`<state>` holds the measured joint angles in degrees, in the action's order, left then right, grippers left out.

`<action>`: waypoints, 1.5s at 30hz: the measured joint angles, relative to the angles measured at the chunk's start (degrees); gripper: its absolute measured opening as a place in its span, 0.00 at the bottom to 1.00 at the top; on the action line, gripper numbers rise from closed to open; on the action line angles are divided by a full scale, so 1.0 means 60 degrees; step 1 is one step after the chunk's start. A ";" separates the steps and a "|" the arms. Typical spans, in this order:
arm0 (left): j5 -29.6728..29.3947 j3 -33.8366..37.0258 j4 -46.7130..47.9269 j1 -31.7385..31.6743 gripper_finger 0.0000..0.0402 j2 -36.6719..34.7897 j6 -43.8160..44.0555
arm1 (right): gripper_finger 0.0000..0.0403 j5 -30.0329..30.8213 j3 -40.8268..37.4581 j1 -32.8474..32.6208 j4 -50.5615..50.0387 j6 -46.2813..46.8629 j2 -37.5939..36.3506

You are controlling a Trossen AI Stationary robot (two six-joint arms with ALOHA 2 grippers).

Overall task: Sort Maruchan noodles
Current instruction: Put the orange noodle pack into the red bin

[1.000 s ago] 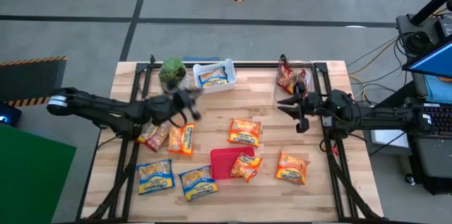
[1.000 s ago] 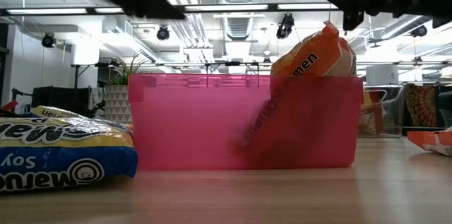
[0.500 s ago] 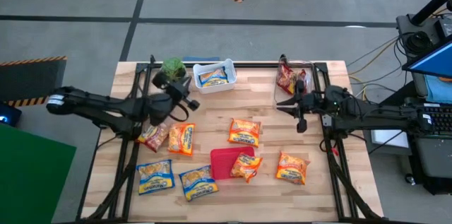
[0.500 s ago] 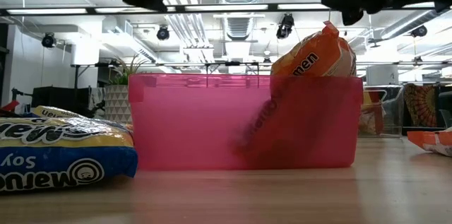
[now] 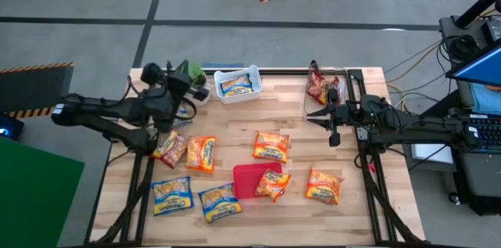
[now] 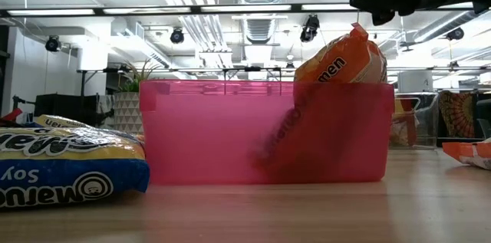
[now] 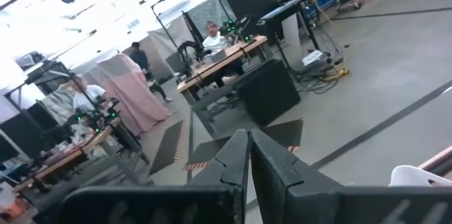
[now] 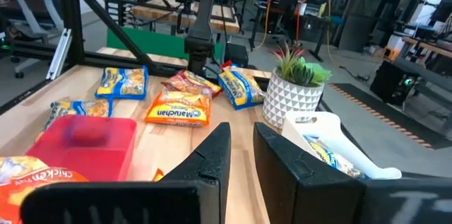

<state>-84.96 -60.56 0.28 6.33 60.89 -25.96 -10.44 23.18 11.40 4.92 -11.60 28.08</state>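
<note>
Maruchan packets lie flat on the table: three blue-and-yellow ones [image 5: 171, 195] [image 5: 218, 201], orange ones [image 5: 201, 154] [image 5: 271, 145] [image 5: 323, 185] and a dark red one [image 5: 170, 149]. Another orange packet [image 5: 273, 184] leans out of the pink bin [image 5: 246, 179]. A blue packet [image 5: 235, 85] sits in the white bin [image 5: 249, 73], and a dark red one [image 5: 321, 86] in the clear bin [image 5: 342, 76]. My left gripper [image 5: 200, 91] is shut and empty, raised near the plant, pointing into the room [image 7: 249, 143]. My right gripper [image 5: 313, 115] hovers by the clear bin, nearly shut and empty [image 8: 242, 146].
A potted plant [image 5: 190, 68] stands at the far left beside the white bin [image 8: 332, 146]. In the low view the pink bin [image 6: 265, 132] fills the middle, with the orange packet [image 6: 341, 59] sticking out of it. Bare wood lies between the white and clear bins.
My left gripper has drawn back from over the table's middle toward the far left corner, rising out of the low view and tipping upward. Its fingers stay shut. The right arm and the packets have kept their places.
</note>
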 joint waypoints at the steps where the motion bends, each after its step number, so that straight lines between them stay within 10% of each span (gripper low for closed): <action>1: -0.0002 -0.0051 0.0043 0.0008 0.00 -0.0013 0.0029 | 0.13 0.0004 0.0000 0.0000 -0.0022 -0.0001 0.0000; 8: 0.0383 -0.0083 0.0185 0.0387 0.00 0.0041 0.1352 | 0.12 0.0006 0.0013 0.0011 -0.0030 -0.0627 -0.0040; 20: 0.3782 -0.0076 0.1893 0.1686 0.00 0.0622 0.3996 | 0.12 -0.0003 0.0396 0.0025 -0.0024 -0.0316 -0.0113; 29: 1.1968 -0.0290 0.5891 0.1312 0.00 0.1784 0.7867 | 0.12 -0.0004 0.0480 0.0025 0.0016 -0.0317 -0.0109; 35: 1.2054 -0.0560 1.0364 0.1239 0.00 0.2892 1.0328 | 0.12 -0.0004 0.0647 0.0025 0.0041 -0.0552 -0.0106; 45: 1.1914 -0.0417 1.0810 0.1253 0.19 0.4330 0.9772 | 0.12 -0.0004 0.0648 0.0025 0.0683 -0.1313 -0.0091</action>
<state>-13.47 -63.06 65.14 13.85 86.87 32.67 -10.46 27.07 11.55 9.02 -19.47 27.53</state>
